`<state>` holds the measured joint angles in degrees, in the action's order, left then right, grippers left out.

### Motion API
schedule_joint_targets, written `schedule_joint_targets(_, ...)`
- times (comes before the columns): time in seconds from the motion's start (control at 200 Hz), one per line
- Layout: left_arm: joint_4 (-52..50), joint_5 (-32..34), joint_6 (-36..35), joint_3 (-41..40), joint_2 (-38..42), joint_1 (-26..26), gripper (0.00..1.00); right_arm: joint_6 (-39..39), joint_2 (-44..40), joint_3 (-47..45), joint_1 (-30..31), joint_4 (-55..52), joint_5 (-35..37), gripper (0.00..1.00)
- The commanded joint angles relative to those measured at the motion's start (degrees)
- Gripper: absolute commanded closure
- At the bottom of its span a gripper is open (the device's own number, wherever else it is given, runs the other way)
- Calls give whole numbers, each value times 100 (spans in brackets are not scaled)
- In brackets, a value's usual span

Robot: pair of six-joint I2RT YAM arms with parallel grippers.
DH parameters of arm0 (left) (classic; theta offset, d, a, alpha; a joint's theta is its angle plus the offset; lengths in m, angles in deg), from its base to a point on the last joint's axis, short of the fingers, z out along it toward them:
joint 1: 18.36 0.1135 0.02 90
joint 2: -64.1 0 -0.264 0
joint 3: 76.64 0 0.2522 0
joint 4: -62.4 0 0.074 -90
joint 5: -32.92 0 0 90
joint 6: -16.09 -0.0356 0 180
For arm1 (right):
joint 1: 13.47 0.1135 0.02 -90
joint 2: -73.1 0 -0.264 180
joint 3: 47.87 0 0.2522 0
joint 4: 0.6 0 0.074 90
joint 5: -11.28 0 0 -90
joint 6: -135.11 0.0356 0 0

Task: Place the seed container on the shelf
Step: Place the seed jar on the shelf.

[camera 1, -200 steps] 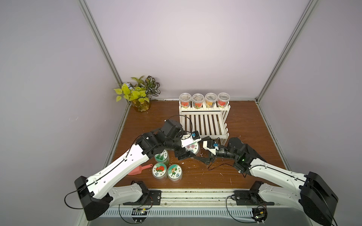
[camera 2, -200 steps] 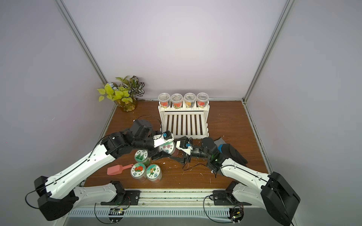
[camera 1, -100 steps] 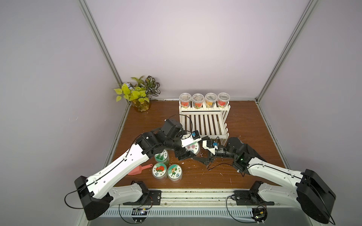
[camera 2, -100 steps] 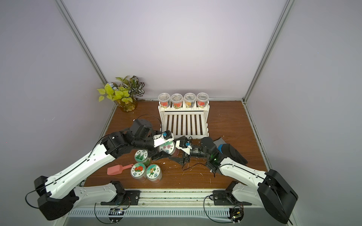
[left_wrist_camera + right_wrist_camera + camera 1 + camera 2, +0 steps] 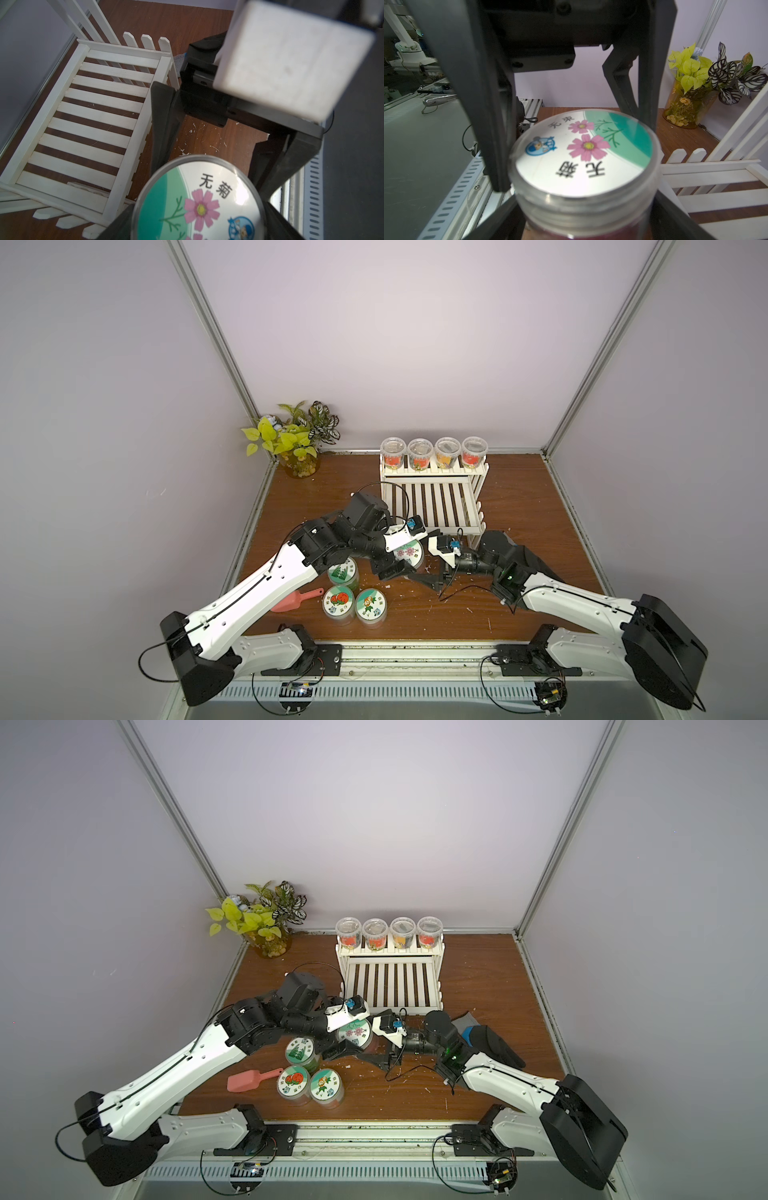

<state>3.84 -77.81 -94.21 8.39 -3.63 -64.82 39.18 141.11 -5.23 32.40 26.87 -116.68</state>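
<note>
The left claw (image 5: 199, 226) is being squeezed tight on the jar (image 5: 410, 552). The jar is being held over the worktop (image 5: 519, 489), just in front of the shelf (image 5: 124, 52). The right claw (image 5: 209, 151) is being held with its jaws wide apart around it.

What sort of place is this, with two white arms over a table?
Most likely a robot test booth dressed as a gardening corner: a left arm and right arm mounted on a metal rail, plain panel walls closing it in, and a white shelf, seed jars and potted plant as props.
</note>
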Motion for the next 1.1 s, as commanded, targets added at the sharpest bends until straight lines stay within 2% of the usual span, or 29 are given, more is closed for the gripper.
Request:
schedule_joint_targets(0.0,331,-278,22,247,-45,39,18,121,11,205,40,221,-313,9)
schedule_joint_targets(0.195,340,-207,112,325,-124,38,14,161,51,234,36,197,-237,16)
schedule_joint_targets(0.385,582,291,518,322,-126,37,0,415,-124,-73,44,783,307,20)
schedule_joint_targets(0.485,923,461,753,146,11,40,0,656,-160,-303,42,1235,718,20)
schedule_joint_targets(0.716,2347,761,1381,-734,798,209,0,925,-396,-692,38,1527,1453,21)
schedule_joint_targets(1.096,3854,2241,2312,-1763,1330,234,0,910,-868,-764,36,1304,2231,19)
